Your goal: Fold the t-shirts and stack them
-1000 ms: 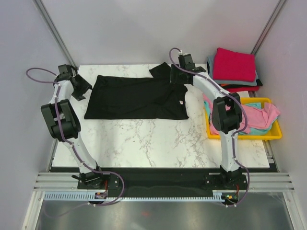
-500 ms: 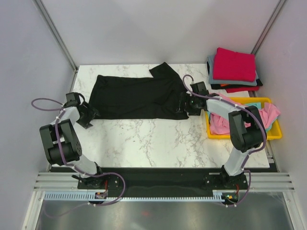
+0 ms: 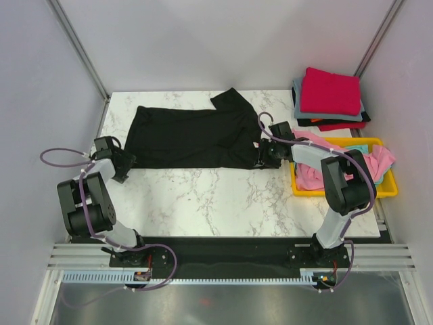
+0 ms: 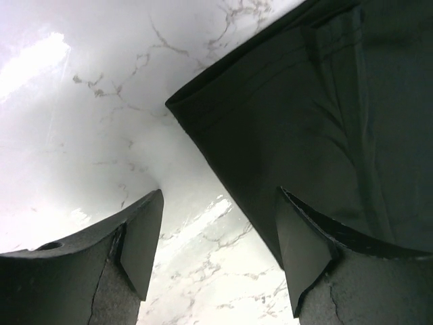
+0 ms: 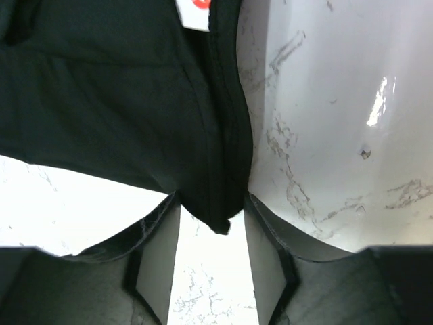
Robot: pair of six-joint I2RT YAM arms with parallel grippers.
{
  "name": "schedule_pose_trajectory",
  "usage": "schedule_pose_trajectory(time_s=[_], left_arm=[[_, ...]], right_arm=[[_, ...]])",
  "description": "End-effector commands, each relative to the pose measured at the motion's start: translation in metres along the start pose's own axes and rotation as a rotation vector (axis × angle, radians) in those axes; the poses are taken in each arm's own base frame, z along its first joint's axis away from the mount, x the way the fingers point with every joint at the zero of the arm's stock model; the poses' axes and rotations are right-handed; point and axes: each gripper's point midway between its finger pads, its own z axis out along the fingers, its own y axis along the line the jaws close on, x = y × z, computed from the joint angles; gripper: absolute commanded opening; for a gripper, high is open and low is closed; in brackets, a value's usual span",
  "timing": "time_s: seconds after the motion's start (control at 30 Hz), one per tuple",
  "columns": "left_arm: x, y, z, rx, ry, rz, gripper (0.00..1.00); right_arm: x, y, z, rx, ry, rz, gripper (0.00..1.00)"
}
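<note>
Jaws open, left gripper (image 4: pixel 220 196) and right gripper (image 5: pixel 211 203) straddle black t-shirt (image 3: pixel 189 139) corners.

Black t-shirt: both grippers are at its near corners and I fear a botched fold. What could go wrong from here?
1. The right gripper is open around only a corner tip of the black t-shirt; closing might pinch too little and slip.
2. The left gripper is open with cloth near just one finger, so it could miss.
3. One sleeve sticks out at the far edge, which may skew the fold.
</note>
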Motion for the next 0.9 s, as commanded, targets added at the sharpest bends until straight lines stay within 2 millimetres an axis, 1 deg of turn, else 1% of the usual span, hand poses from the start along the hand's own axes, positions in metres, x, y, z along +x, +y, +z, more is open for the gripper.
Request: schedule_pose_trajectory(time_s=[0.0, 0.1, 0.13, 0.2, 0.23, 0.27, 0.3, 0.33, 0.37, 0.4, 0.43, 0.47, 0.5, 0.53, 0.57, 0.6, 0.63, 0.67, 0.7, 0.73, 0.8, 0.83, 0.87], left_arm=[[-0.018, -0.006, 0.005, 0.016, -0.084, -0.065, 0.73], [-0.019, -0.006, 0.016, 0.001, -0.072, -0.074, 0.72], [-0.019, -0.006, 0.02, -0.001, -0.068, -0.074, 0.67], [-0.022, -0.009, 0.026, -0.007, -0.067, -0.077, 0.58], [-0.026, -0.011, 0.028, -0.005, -0.07, -0.083, 0.48], [-0.024, -0.01, 0.032, -0.008, -0.062, -0.088, 0.4], [-0.024, -0.012, 0.034, -0.002, -0.051, -0.087, 0.33], [-0.025, -0.014, 0.034, 0.004, -0.047, -0.087, 0.19], [-0.023, -0.014, 0.034, 0.008, -0.039, -0.084, 0.12], [-0.022, -0.016, 0.032, 0.018, -0.034, -0.083, 0.02], [-0.02, -0.014, 0.028, 0.017, -0.031, -0.083, 0.02], [-0.019, -0.014, 0.024, 0.022, -0.034, -0.082, 0.02], [-0.018, -0.008, 0.02, 0.001, -0.039, -0.083, 0.02], [-0.021, -0.009, 0.008, 0.011, -0.059, -0.084, 0.02], [-0.021, -0.008, 0.002, 0.013, -0.063, -0.081, 0.02], [-0.018, -0.006, -0.006, 0.01, -0.054, -0.079, 0.02], [-0.019, -0.008, -0.019, 0.033, -0.067, -0.079, 0.02], [-0.018, -0.007, -0.027, 0.037, -0.072, -0.077, 0.02], [-0.017, -0.007, -0.033, 0.044, -0.073, -0.07, 0.02], [-0.014, -0.004, -0.045, 0.051, -0.077, -0.068, 0.02], [-0.008, -0.002, -0.056, 0.069, -0.072, -0.055, 0.02], [0.0, 0.006, -0.061, 0.055, -0.058, -0.049, 0.02], [-0.003, 0.005, -0.071, 0.072, -0.084, -0.042, 0.02]], right_arm=[[0.004, -0.005, 0.002, 0.004, -0.005, -0.02, 0.47], [0.005, -0.008, 0.006, 0.009, -0.001, -0.024, 0.34], [0.005, -0.008, 0.006, 0.014, -0.005, -0.026, 0.24], [0.005, -0.012, 0.007, 0.027, -0.005, -0.036, 0.14], [0.004, -0.015, 0.007, 0.038, -0.011, -0.038, 0.06], [0.005, -0.017, 0.006, 0.044, -0.011, -0.04, 0.02], [0.004, -0.018, 0.005, 0.046, -0.019, -0.04, 0.0], [0.003, -0.019, 0.003, 0.05, -0.023, -0.036, 0.0], [0.005, -0.021, 0.002, 0.054, -0.023, -0.035, 0.0], [0.003, -0.019, -0.004, 0.052, -0.037, -0.039, 0.0], [0.001, -0.019, -0.009, 0.057, -0.048, -0.04, 0.0], [0.002, -0.025, -0.012, 0.085, -0.058, -0.035, 0.0], [0.001, -0.024, -0.021, 0.093, -0.071, -0.037, 0.0], [0.0, -0.026, -0.027, 0.105, -0.085, -0.038, 0.0], [0.003, -0.031, -0.03, 0.125, -0.089, -0.037, 0.0], [0.002, -0.029, -0.04, 0.127, -0.106, -0.036, 0.0], [0.004, -0.03, -0.044, 0.13, -0.111, -0.039, 0.0], [0.008, -0.033, -0.047, 0.137, -0.109, -0.035, 0.0], [0.008, -0.032, -0.056, 0.134, -0.125, -0.034, 0.0], [0.011, -0.033, -0.059, 0.139, -0.126, -0.032, 0.0], [0.018, -0.037, -0.07, 0.15, -0.137, -0.029, 0.0], [0.02, -0.039, -0.073, 0.156, -0.142, -0.026, 0.0], [0.025, -0.041, -0.078, 0.156, -0.149, -0.022, 0.0]])
